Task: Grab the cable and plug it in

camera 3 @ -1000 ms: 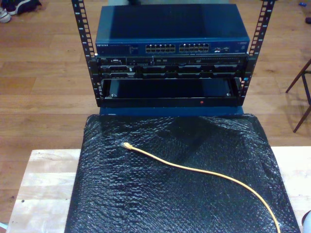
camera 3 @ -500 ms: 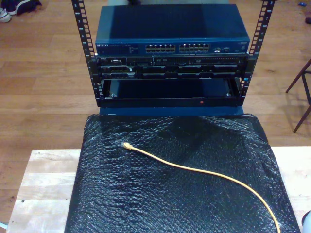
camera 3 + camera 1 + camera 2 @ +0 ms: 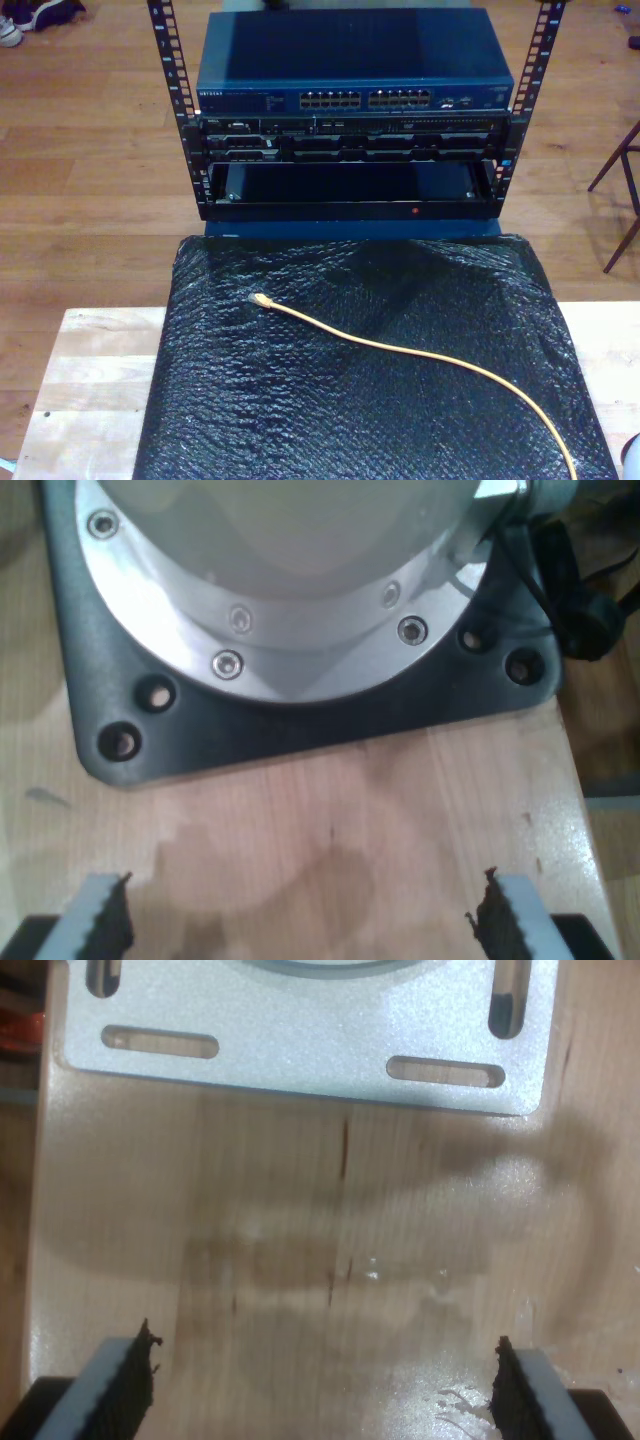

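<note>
On the black mat (image 3: 400,420) covering the desk (image 3: 85,370), the cable (image 3: 400,348) runs from the exterior view's near right toward its left, plug tip (image 3: 258,299) free. My first gripper (image 3: 297,920) and my second gripper (image 3: 320,1385) hover over bare wood, fingers (image 3: 100,920) spread, gripping nothing.

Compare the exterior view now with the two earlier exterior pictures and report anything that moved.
Nothing visibly changed. The long thin orange-yellow cable lies in the same curve on the black bubbly mat, its small clear plug pointing the same way, and the blue network switch sits in the black rack as before.
</note>
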Motion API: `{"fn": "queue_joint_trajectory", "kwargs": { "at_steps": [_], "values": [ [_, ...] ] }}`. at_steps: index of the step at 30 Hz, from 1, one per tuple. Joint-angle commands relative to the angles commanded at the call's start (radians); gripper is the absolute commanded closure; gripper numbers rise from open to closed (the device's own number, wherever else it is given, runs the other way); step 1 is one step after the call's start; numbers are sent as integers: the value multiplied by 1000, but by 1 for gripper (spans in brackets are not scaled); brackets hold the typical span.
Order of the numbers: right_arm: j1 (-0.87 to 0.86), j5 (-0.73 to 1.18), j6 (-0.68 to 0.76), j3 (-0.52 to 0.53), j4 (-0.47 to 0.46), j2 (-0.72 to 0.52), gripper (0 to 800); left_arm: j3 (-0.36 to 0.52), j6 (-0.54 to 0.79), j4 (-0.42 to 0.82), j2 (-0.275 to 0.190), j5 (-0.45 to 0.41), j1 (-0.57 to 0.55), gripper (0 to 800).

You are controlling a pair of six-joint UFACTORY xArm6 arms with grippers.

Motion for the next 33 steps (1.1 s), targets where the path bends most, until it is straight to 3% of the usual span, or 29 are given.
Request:
{"fn": "queue_joint_trajectory", "kwargs": {
  "at_steps": [27,33],
  "values": [
    [0,11,0,-12,0,0,1,-8,-2,2,0,6,-2,0],
    [0,112,0,-77,2,-2,1,-26,-2,5,-3,37,-2,0]
  ]
}}
